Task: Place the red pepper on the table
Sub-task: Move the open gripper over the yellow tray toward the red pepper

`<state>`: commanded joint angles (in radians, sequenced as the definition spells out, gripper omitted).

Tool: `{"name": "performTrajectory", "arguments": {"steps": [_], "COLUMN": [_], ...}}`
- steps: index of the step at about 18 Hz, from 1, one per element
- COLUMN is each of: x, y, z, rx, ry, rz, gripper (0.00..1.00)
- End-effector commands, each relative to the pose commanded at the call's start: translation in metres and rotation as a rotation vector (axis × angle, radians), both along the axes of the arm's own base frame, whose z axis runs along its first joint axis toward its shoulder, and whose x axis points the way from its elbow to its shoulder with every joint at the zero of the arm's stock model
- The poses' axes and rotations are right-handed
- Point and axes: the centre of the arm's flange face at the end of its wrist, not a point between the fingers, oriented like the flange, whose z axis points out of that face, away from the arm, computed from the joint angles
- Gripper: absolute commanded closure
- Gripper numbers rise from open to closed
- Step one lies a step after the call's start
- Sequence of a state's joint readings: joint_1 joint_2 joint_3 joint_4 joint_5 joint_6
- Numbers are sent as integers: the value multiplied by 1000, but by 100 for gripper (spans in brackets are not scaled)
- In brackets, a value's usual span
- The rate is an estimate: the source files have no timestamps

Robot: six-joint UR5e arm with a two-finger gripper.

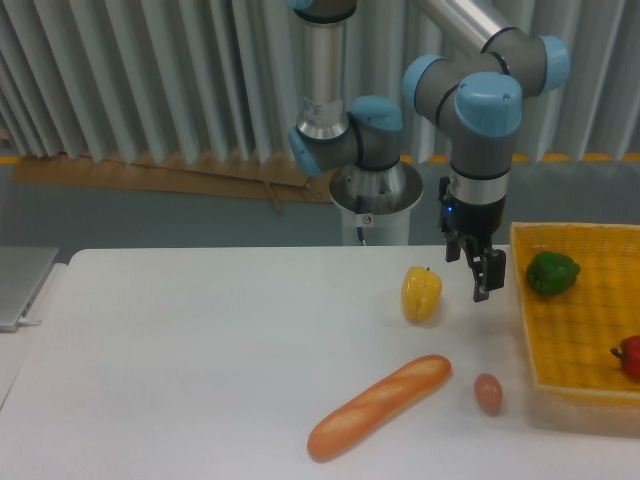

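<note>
The red pepper point(630, 356) lies in the yellow woven basket point(527, 335) at the right edge of the frame, partly cut off by the edge. My gripper point(473, 276) hangs above the white table point(180, 350), just left of the basket's far left corner, between the yellow pepper and the green pepper. Its jaws look open and hold nothing. It is well away from the red pepper, to the far left of it.
A green pepper point(552, 272) sits in the basket's far part. A yellow pepper point(421, 293) stands on the table left of the gripper. A baguette point(380, 405) and a brown egg point(488, 392) lie nearer the front. A grey device point(20, 285) is at the left edge.
</note>
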<state>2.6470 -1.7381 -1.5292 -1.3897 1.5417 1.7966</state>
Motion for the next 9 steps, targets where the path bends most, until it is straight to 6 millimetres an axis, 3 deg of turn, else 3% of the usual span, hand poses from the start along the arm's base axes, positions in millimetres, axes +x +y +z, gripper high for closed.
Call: {"name": "performTrajectory", "arguments": {"steps": [9], "x": [6], "y": [4], "z": [2], "rx": [-4], "ry": [2], "rz": [43], "gripper": [0]}}
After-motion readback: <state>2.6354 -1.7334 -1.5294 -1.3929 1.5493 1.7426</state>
